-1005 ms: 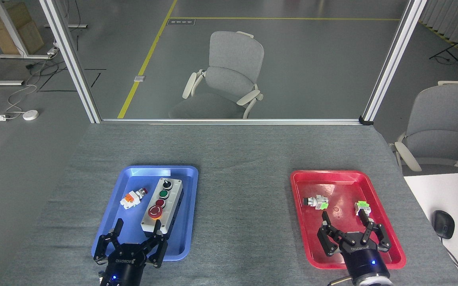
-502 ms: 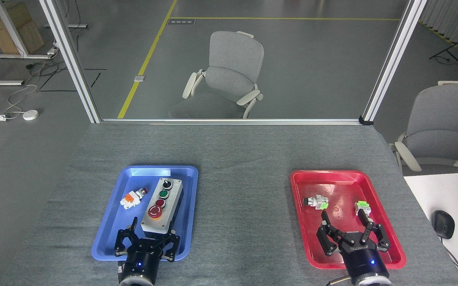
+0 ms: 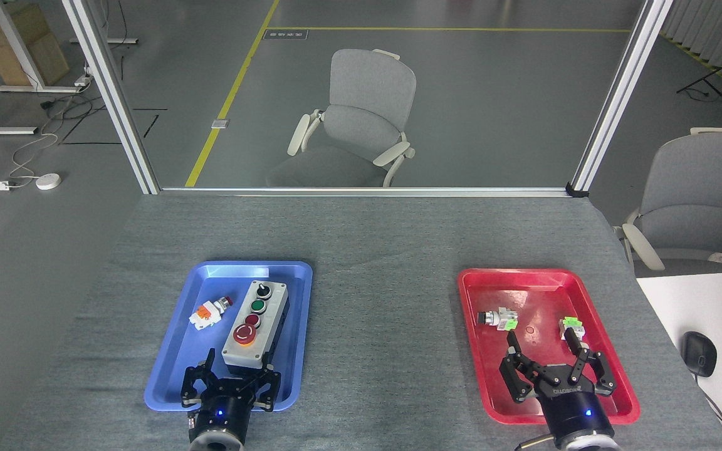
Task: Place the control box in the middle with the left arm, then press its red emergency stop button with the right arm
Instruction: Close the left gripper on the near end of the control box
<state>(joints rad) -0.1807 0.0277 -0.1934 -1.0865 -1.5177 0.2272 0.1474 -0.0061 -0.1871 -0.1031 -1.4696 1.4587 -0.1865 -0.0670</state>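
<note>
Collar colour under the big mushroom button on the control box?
Yellow, under the round red emergency stop button of the grey-faced control box; head view.

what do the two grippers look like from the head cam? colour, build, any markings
Both are black multi-finger linkage grippers with jointed fingers on round black wrist barrels, each showing a small blue LED. The right gripper has white Robotiq lettering on its palm; on the left gripper no lettering is readable. A silver ring shows at each wrist base. A loose cable is visible at the right wrist base.

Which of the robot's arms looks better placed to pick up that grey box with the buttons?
The left. Its open left gripper sits at the near end of the oblong grey control box in the blue plastic tray; the right gripper hovers over the red plastic tray.
</note>
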